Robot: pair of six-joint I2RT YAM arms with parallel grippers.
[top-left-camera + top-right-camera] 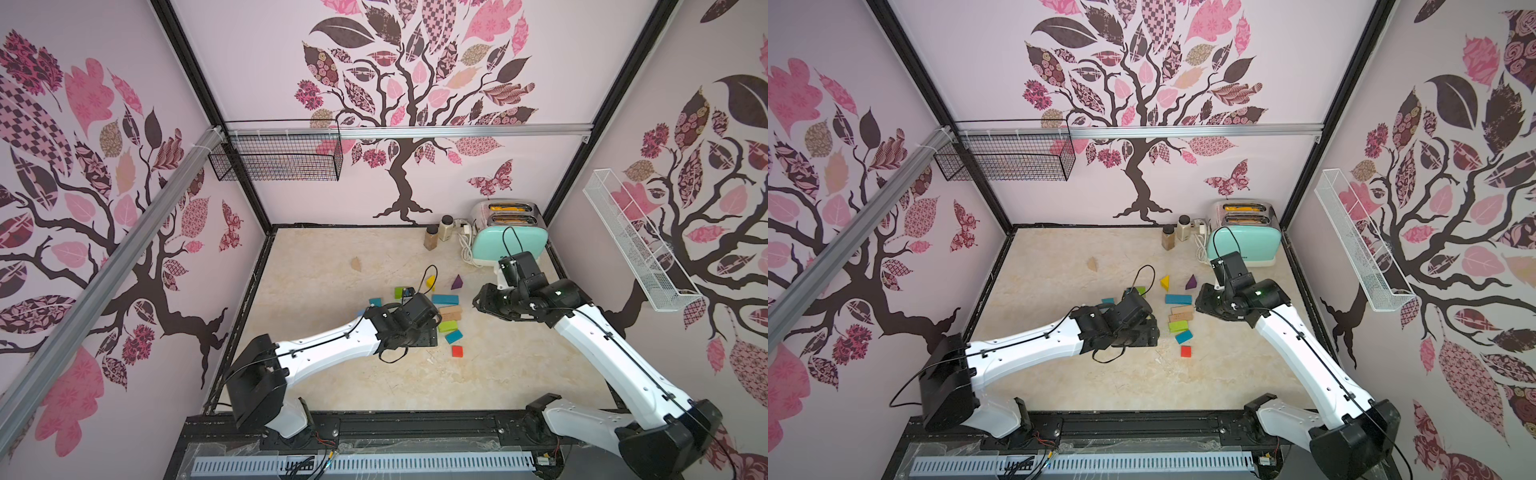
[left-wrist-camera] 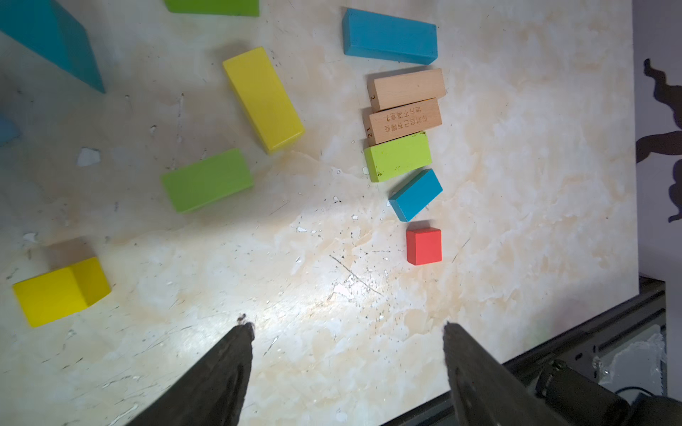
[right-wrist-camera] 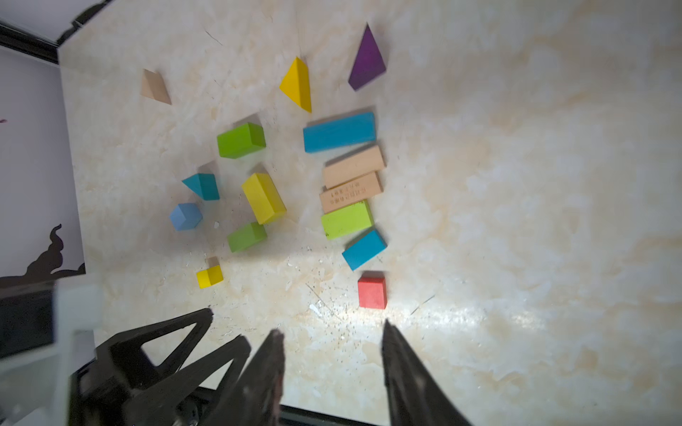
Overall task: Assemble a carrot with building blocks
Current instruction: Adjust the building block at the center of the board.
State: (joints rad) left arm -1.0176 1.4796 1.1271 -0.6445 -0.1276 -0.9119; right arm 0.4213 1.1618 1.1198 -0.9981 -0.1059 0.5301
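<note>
Over mid tabletop (image 1: 374, 382), flanking block column (image 1: 451, 312): left pincer (image 2: 347, 332) apart, empty; right pincer (image 3: 331, 328) apart, empty. Open surface from red cube (image 1: 457, 351) to front edge.

In both top views the light is soft and even, leaving only faint shadows on the tabletop (image 1: 332, 374), and the wide lens stretches the patterned walls (image 1: 104, 124) toward the edges. In the left wrist view a bright glare patch sits on the tabletop just ahead of the left end effector (image 2: 347, 326); the blocks (image 2: 398, 158) look sharp, softer at the border. The right wrist view is smeared by motion blur, with glare beside the right end effector (image 3: 331, 326).
</note>
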